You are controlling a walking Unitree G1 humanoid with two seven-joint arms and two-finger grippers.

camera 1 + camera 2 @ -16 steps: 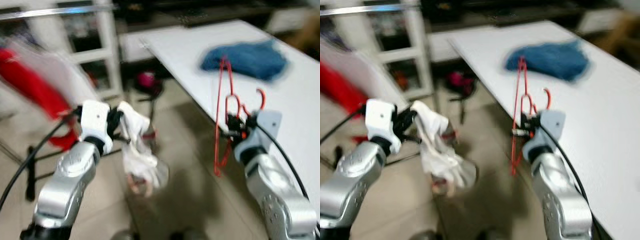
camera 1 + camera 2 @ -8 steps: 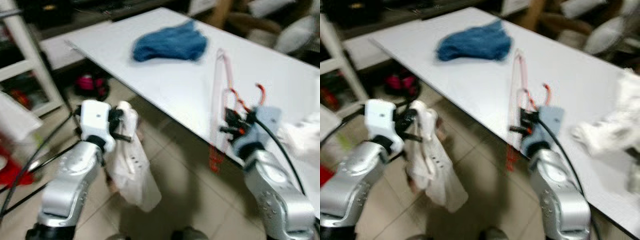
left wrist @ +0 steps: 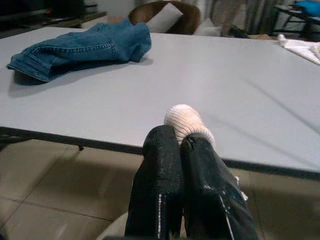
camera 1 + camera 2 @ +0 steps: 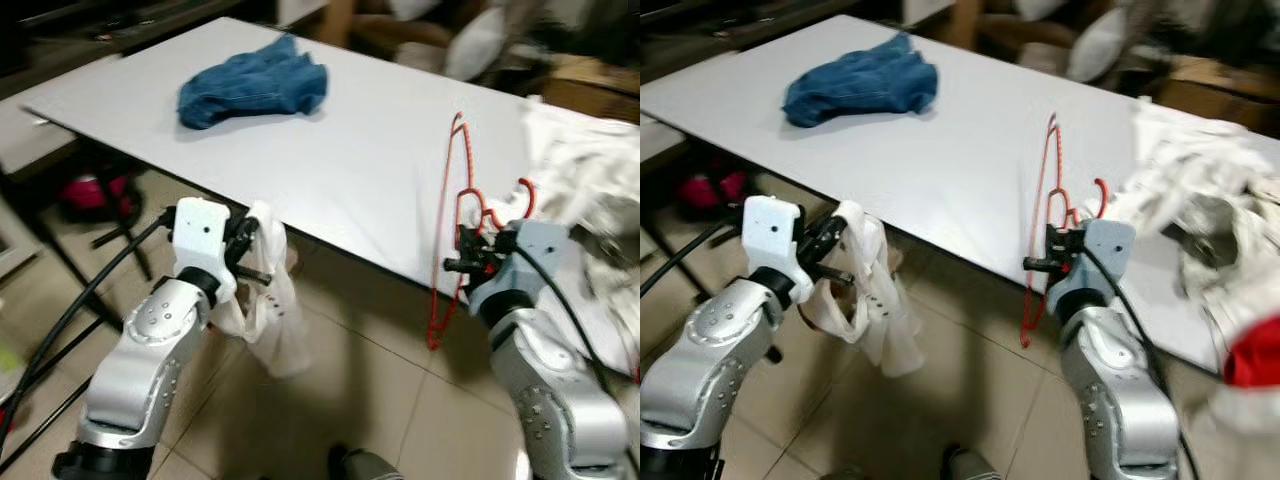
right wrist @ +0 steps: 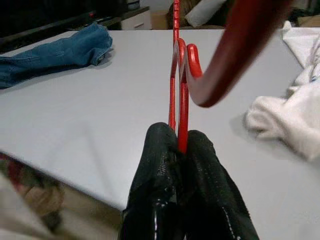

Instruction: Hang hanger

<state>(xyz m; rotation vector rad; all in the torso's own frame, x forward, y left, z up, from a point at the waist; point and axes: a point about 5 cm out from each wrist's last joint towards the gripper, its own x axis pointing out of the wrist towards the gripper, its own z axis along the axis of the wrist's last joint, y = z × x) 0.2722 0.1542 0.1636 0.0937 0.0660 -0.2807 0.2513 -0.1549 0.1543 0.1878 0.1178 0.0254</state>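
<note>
at the near edge of the white worktop (image 4: 380,180), both arms raised and both claws loaded. risk first, as a judgement: hard to dress the red hanger (image 4: 447,215) with each claw pinching only a small part of its load. grip on the hanger sits on thin wire just under the hook, so likely to swivel or slide between the fingers if the long frame knocks the worktop edge, which lies right beside it. white garment (image 4: 268,315) caught by a small bunch of cloth at the left, the rest drooping toward the tiled floor (image 4: 370,380); could slip free under its own weight, or snag on the worktop edge. nothing to hang on visible here either, so more carrying probably ahead, with more chances to swing and drop.

right claw (image 5: 181,140) closed tight on the hanger's red wire, fingers pressed together with the wire between them, hook curling just above and the frame held upright, hanging partly below worktop level. left claw (image 3: 179,142) likewise narrow, clamped on a rolled white fold of the garment poking out past the fingertips. blue jeans (image 4: 255,82) far left on the worktop, well apart from both claws; heap of white laundry (image 4: 590,175) at the right end, near the right arm.
</note>
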